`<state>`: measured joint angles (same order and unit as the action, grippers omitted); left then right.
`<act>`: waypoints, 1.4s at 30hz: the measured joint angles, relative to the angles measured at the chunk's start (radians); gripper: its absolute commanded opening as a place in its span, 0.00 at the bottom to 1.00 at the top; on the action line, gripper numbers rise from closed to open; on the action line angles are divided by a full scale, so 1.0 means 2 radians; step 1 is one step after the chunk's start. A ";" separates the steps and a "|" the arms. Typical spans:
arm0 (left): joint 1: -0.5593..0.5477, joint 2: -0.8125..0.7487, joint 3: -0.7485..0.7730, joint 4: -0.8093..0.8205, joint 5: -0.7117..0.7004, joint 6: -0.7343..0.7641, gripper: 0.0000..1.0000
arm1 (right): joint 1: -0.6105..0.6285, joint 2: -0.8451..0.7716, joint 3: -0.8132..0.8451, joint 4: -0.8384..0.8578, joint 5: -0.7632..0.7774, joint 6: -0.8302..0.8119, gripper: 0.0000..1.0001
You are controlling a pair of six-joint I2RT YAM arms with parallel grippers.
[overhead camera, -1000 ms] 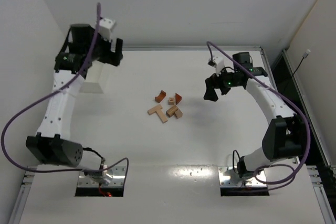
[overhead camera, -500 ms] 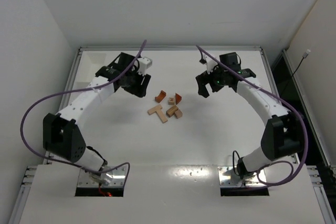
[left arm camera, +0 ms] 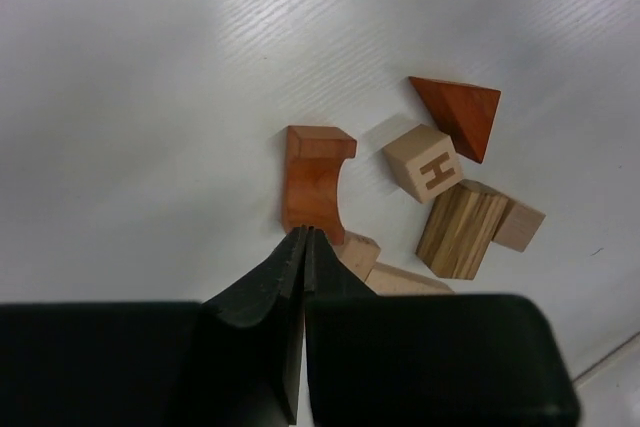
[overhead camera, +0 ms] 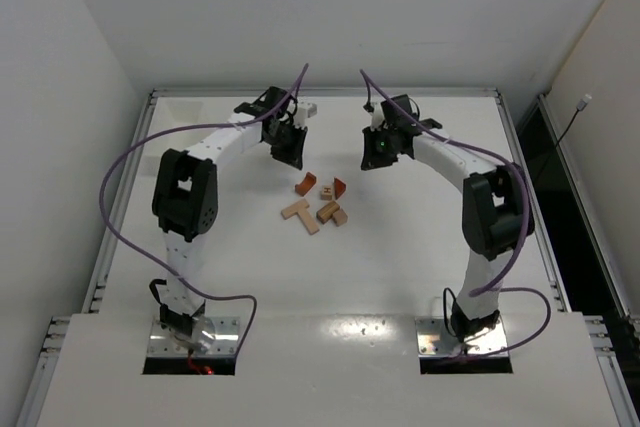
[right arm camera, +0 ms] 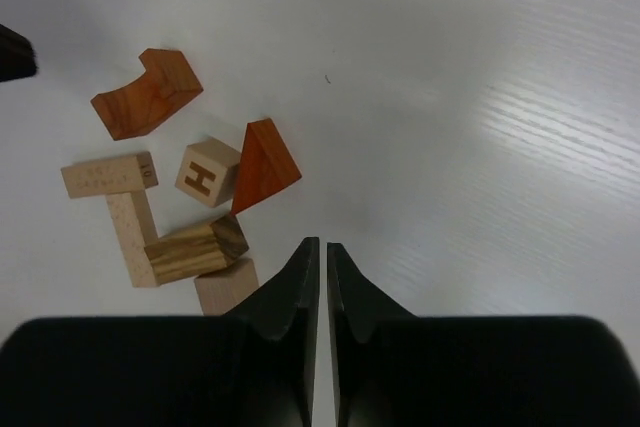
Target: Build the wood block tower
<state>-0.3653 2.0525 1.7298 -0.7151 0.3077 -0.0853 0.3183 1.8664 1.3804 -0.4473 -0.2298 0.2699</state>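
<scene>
My left gripper [left arm camera: 303, 239] and right gripper [right arm camera: 322, 247], both pressed together and empty, hang upper-left and upper-right of the loose wood blocks [overhead camera: 318, 200] at mid-frame in the top view, probably light, stiff, smooth pieces I'd pinch across flat opposite faces.

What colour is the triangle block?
The triangle block is reddish-orange. It shows best in the left wrist view.

I see the wood blocks [overhead camera: 318, 199] lying flat in a small loose bunch mid-table, none stacked (one pale cube [left arm camera: 424, 162] shows an H), with a red-brown wedge [left arm camera: 458, 115] just beside it.
</scene>
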 measured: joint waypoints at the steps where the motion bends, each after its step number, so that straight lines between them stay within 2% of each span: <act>1: 0.000 0.011 0.003 0.000 0.010 0.000 0.00 | 0.001 0.009 0.003 0.002 -0.002 0.010 0.00; 9: 0.009 0.087 0.044 -0.010 0.096 -0.001 0.00 | 0.004 0.086 0.049 0.022 -0.054 0.083 0.00; 20: 0.054 0.122 0.073 0.014 0.251 -0.003 0.00 | -0.001 0.163 0.059 0.149 -0.202 0.204 0.00; 30: 0.059 0.188 0.072 0.036 0.371 -0.018 0.00 | -0.002 0.187 0.081 0.185 -0.241 0.224 0.00; 42: 0.059 0.203 0.074 0.066 0.424 -0.040 0.00 | -0.007 0.232 0.094 0.197 -0.266 0.224 0.00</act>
<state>-0.2478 2.4584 1.8778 -0.5835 1.1557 -0.1661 0.3035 2.3299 1.5681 -0.0525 -0.7620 0.7185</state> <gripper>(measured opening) 0.001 0.000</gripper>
